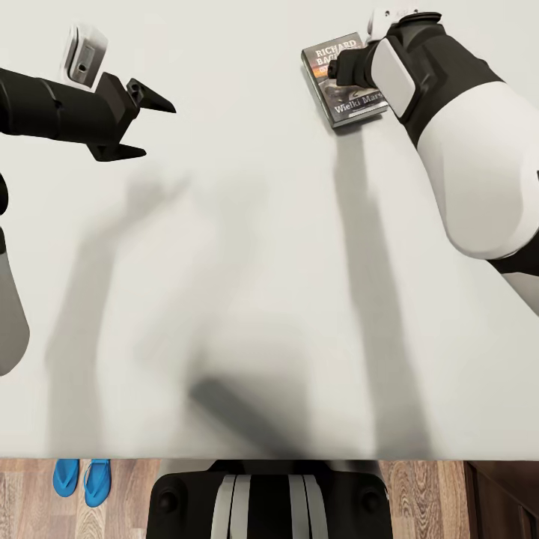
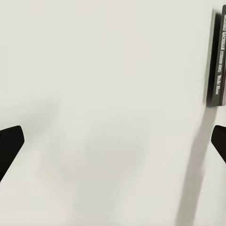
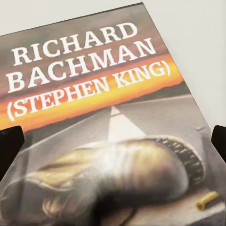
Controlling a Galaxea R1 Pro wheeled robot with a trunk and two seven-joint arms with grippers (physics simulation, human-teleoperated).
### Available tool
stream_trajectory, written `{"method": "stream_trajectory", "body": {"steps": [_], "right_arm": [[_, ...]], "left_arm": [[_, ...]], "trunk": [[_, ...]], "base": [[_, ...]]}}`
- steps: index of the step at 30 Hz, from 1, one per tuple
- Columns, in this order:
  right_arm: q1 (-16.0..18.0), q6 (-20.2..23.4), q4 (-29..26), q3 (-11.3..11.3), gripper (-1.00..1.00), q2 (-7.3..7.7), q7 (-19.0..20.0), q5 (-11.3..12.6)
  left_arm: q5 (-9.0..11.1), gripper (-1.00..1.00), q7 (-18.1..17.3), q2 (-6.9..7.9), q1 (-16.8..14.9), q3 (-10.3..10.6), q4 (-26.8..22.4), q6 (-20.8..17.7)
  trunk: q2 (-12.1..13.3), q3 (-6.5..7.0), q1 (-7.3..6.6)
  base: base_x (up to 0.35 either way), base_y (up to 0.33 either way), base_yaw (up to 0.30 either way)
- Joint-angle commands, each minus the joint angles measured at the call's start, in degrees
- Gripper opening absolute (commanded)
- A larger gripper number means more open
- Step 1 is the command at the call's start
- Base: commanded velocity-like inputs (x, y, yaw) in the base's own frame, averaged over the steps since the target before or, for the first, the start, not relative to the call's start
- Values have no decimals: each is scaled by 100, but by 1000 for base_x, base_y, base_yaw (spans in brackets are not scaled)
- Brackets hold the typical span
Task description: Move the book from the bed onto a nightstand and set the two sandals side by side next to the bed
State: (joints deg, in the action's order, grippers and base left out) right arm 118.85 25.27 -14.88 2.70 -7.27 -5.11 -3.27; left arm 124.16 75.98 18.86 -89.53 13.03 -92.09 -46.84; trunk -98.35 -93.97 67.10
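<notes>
Mattress of the bed (image 1: 247, 299), pale and plain, spreads across nearly the whole head view, with a strip of wood-plank floor (image 1: 419, 486) along its near edge. On that floor, by the bed's edge toward the left, the two sandals (image 1: 81, 480) lie side by side. The right gripper (image 3: 113, 141) hangs close over the book (image 1: 343, 81), which lies flat on the mattress, cover up; its jaws stand wide, a tip at each side of the cover. The left gripper (image 1: 150, 127) hovers well apart from the book, jaws spread, gripping nothing.
</notes>
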Motion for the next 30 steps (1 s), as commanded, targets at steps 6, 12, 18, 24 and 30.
{"method": "stream_trajectory", "body": {"steps": [6, 12, 18, 24, 30], "right_arm": [[-1, 30, 35, 28, 100, 6, -8, -33], [-12, 30, 63, 28, 100, 12, -8, -29], [-25, 27, 96, 28, 100, 9, -8, -28], [-28, 28, 106, 28, 100, 11, -8, -32], [-28, 30, 111, 30, 100, 13, -8, -32]], "left_arm": [[37, 100, 42, 3, -4, 4, -2, -44], [38, 100, 41, 4, 11, 6, -2, -44], [38, 100, 40, 4, 34, 7, -2, -44], [38, 100, 44, 4, 54, 7, -2, -44], [38, 100, 45, 4, 67, 7, -2, -44]], "trunk": [[-1, -2, 0], [-1, -2, 0], [-1, -2, 0], [-1, -2, 0], [-1, -2, 0]], "base": [[0, 0, 0], [0, 0, 0], [0, 0, 0], [0, 0, 0], [0, 0, 0]]}}
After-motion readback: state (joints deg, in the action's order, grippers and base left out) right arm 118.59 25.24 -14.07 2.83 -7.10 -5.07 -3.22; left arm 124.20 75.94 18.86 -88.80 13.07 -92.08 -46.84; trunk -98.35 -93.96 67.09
